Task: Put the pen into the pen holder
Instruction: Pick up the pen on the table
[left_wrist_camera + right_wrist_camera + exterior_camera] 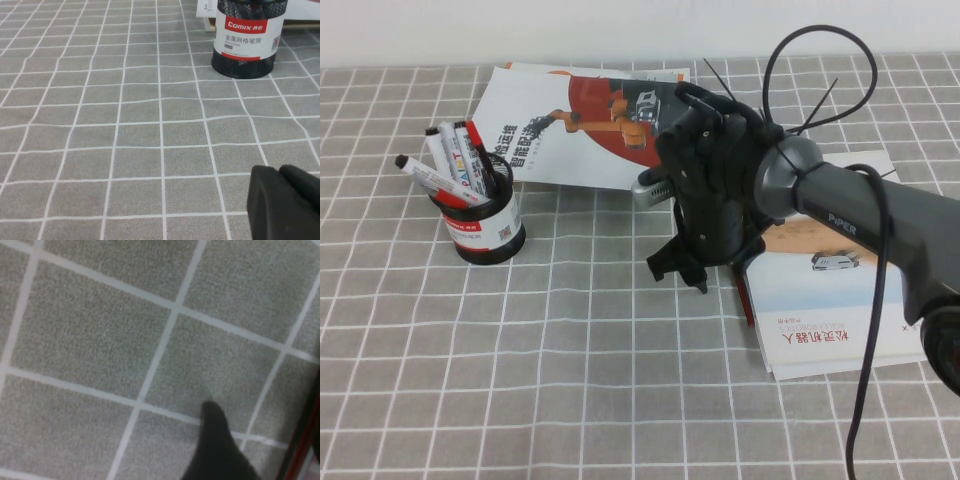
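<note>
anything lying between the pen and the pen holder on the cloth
Only bare cloth lies between the pen and the pen holder. The right gripper hangs low beside the pen, on the holder's side. Markers already crowd the holder's mouth. The left gripper sits well above the cloth, short of the holder.

The right arm (880, 215) is dark grey with a rounded silver-grey joint and the white word "PiPER" on its link. Thin black cables loop above it, held with cable ties. The right end effector (705, 265) is matt black plastic. The left end effector (285, 202) shows only as a black, rounded part.
</note>
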